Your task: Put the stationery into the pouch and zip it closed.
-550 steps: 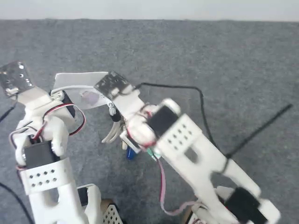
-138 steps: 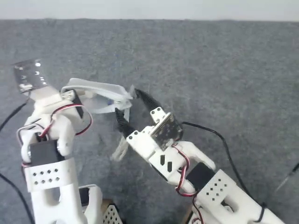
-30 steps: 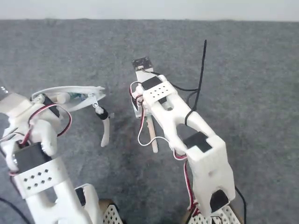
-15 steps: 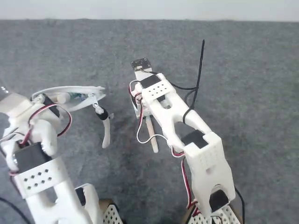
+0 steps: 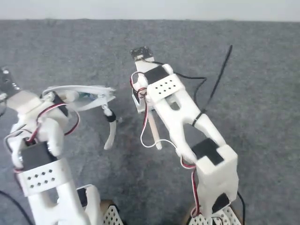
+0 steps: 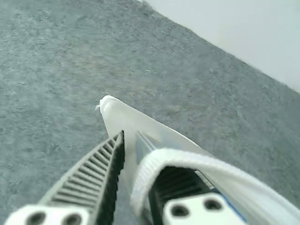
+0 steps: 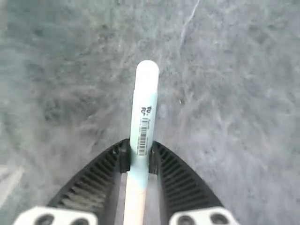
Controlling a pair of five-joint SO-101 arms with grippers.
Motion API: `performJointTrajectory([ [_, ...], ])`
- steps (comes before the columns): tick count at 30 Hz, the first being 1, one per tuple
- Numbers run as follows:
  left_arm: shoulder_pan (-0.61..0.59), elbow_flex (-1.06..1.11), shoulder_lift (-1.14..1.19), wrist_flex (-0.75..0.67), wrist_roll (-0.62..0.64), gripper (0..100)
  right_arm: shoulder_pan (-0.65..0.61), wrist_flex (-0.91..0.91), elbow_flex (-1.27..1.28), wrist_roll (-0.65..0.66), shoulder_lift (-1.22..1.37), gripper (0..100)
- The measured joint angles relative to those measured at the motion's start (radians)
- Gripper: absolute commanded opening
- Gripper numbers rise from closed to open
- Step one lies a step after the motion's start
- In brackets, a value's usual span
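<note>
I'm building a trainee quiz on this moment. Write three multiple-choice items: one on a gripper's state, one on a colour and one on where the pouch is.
1. The right gripper is:
A) shut on the slim, beige-barrelled pen
B) wide open
C) shut, holding nothing

2. The pen's far end is:
A) red
B) black
C) pale blue

3. The translucent white pouch is:
A) hanging from the pen
B) in the left gripper
C) in the right gripper

Key:
1 A, the right wrist view shows the fingers clamping the barrel.
2 C, that view shows the pale blue end.
3 B, the left wrist view shows its fingers around the pouch.
</note>
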Motion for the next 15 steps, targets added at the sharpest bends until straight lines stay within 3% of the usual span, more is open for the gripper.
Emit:
performJointTrajectory([
  [15,0.072,0.0,0.0,0.0,-0.006,3,0.043,0.106,0.0,0.0,-0.284,0.6],
])
